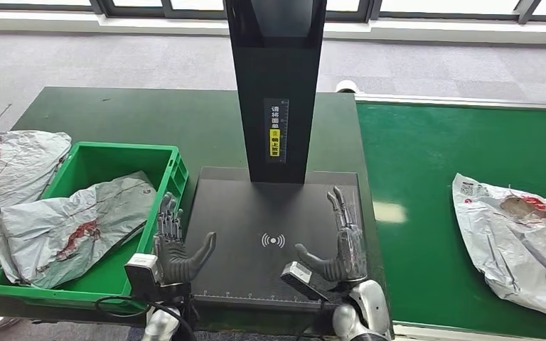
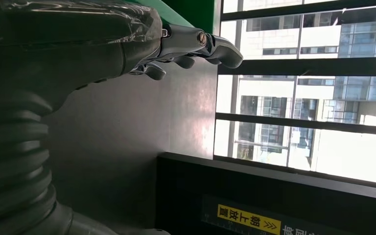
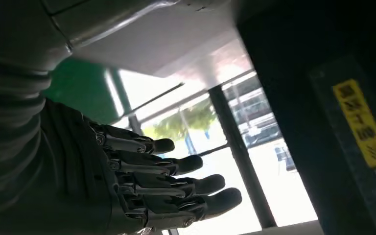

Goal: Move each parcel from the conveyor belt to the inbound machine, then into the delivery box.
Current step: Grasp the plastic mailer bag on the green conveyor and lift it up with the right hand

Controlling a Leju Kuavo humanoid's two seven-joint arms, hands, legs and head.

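Two hands hover nearest the robot, both over the front of the inbound machine's black scanning plate (image 1: 256, 213): the left hand (image 1: 174, 245) at the plate's left edge and the right hand (image 1: 338, 245) at its right edge, each with fingers extended and apart and thumb turned inward, grasping nothing. Beside the left hand sits a green delivery box (image 1: 92, 160) with one crumpled grey parcel (image 1: 71, 227) lying inside; another grey bag (image 1: 11, 167) lies on the table beyond the box's left side. On the green conveyor belt (image 1: 426, 163) to the right rests a white parcel (image 1: 519, 238). Farther back rises the machine's black column (image 1: 276, 85) with a yellow label (image 1: 275, 142).
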